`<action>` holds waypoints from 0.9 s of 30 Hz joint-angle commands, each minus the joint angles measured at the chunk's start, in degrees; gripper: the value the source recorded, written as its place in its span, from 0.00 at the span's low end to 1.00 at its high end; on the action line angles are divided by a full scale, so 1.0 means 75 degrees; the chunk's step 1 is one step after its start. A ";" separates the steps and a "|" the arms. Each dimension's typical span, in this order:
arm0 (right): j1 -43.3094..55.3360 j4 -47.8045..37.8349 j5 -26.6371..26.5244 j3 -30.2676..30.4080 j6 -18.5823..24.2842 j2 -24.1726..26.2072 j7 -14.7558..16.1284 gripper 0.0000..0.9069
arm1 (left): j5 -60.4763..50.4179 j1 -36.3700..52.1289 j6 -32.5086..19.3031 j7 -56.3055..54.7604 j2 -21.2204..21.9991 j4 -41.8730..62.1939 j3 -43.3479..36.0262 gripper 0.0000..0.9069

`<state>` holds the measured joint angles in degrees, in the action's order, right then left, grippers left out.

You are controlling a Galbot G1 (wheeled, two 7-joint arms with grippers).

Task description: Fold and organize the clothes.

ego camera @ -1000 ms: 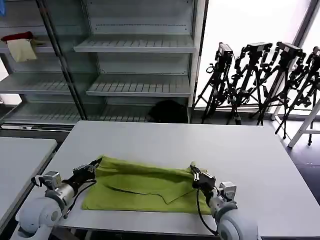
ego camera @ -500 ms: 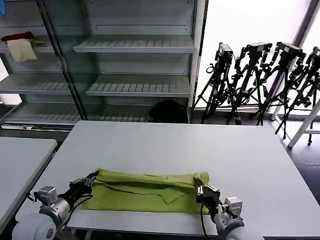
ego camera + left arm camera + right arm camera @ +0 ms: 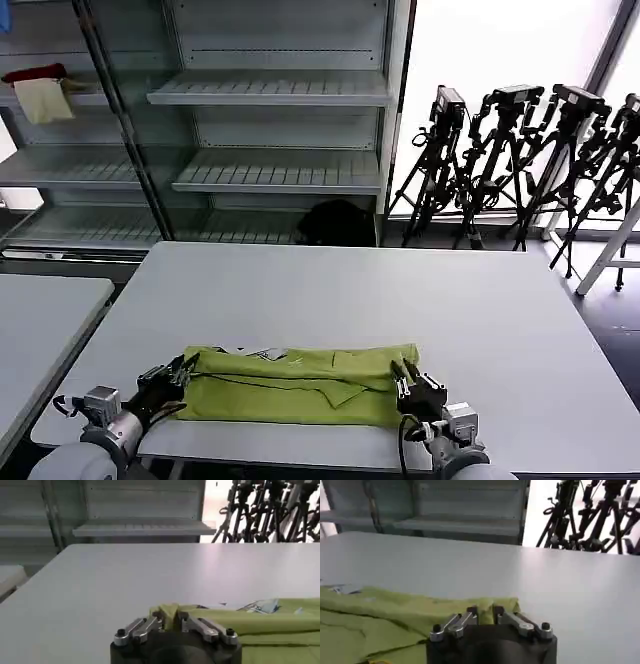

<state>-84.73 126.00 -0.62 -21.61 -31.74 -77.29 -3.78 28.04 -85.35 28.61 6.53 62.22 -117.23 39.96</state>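
Observation:
The lime-green T-shirt (image 3: 300, 385) lies folded into a long band near the front edge of the white table (image 3: 350, 290), with a bit of white print (image 3: 262, 352) showing along its far edge. My left gripper (image 3: 185, 368) is open at the shirt's left end. My right gripper (image 3: 398, 372) is open at the shirt's right end. Both grippers sit low, just above the table top.
A second table (image 3: 40, 310) stands to the left. Behind are metal shelves (image 3: 270, 90), with a red cloth (image 3: 35, 73) and a cream cloth (image 3: 45, 100) on the upper left shelf. Camera tripods (image 3: 520, 150) stand at the back right.
Both grippers have pulled the held shirt edge toward the front of the table and lowered it. The shirt now lies as a narrower, flatter band, with white print showing at its far edge.

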 commanded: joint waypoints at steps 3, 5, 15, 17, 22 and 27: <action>-0.0089 0.0096 0.1231 -0.0709 0.1098 -0.0138 0.0253 1.00 | -0.0137 -0.0362 -0.0383 -0.0476 0.0405 -0.0356 0.0169 1.00; 0.0060 0.0206 -0.0105 -0.1056 0.1705 -0.0130 0.0394 1.00 | -0.0110 -0.0460 -0.0470 -0.0832 0.0653 -0.0454 0.0131 1.00; 0.1165 0.0357 -0.2604 -0.1998 0.1808 -0.0189 0.0311 1.00 | 0.0277 -0.0400 -0.0552 -0.2077 0.1810 -0.0201 -0.0429 1.00; 0.1119 0.0390 -0.2628 -0.2056 0.1783 -0.0159 0.0348 1.00 | 0.0363 -0.0367 -0.0564 -0.2077 0.1854 -0.0106 -0.0411 1.00; 0.1034 0.0386 -0.2628 -0.2139 0.1785 -0.0175 0.0401 1.00 | 0.0454 -0.0413 -0.0558 -0.2081 0.1868 -0.0087 -0.0443 0.98; 0.0988 0.0452 -0.2622 -0.2196 0.1776 -0.0148 0.0447 1.00 | 0.0472 -0.0450 -0.0620 -0.2016 0.1879 0.0053 -0.0404 0.56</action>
<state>-78.74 128.95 -16.06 -35.82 -19.82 -78.33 -0.75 30.16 -88.14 24.49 -6.17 73.74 -117.88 37.56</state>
